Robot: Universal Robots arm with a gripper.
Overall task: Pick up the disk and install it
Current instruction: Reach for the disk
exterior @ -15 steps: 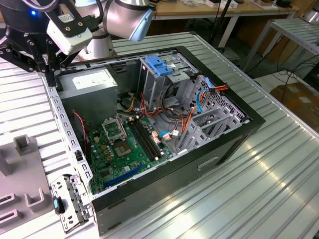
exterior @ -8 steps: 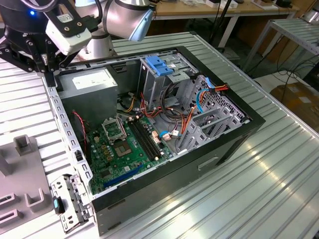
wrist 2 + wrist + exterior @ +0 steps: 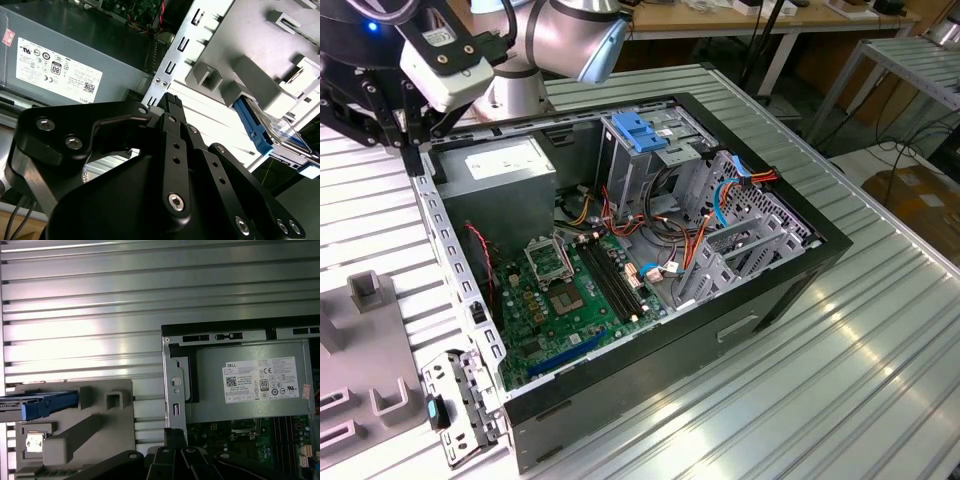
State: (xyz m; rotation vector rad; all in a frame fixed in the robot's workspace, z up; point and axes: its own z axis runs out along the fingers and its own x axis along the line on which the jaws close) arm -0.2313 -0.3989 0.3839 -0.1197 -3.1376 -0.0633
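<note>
The disk (image 3: 252,125) lies in a grey holder (image 3: 250,75) on the ribbed table beside the computer case; its blue side rail and a corner of its white label show. In the first wrist view the disk (image 3: 45,404) lies along one edge of the holder (image 3: 75,435). My black gripper (image 3: 172,100) hangs above the case's metal rim near the power supply, shut with nothing in it, and well apart from the disk. In the exterior view the gripper (image 3: 415,150) is over the case's far corner, on the exterior view's left.
The open computer case (image 3: 800,270) holds a motherboard (image 3: 570,300), cables and a metal drive cage (image 3: 650,170) with a light-blue bracket (image 3: 638,130) on top. A grey power supply (image 3: 250,380) with a white sticker fills the corner under the arm. Ribbed metal table (image 3: 840,380) surrounds the case.
</note>
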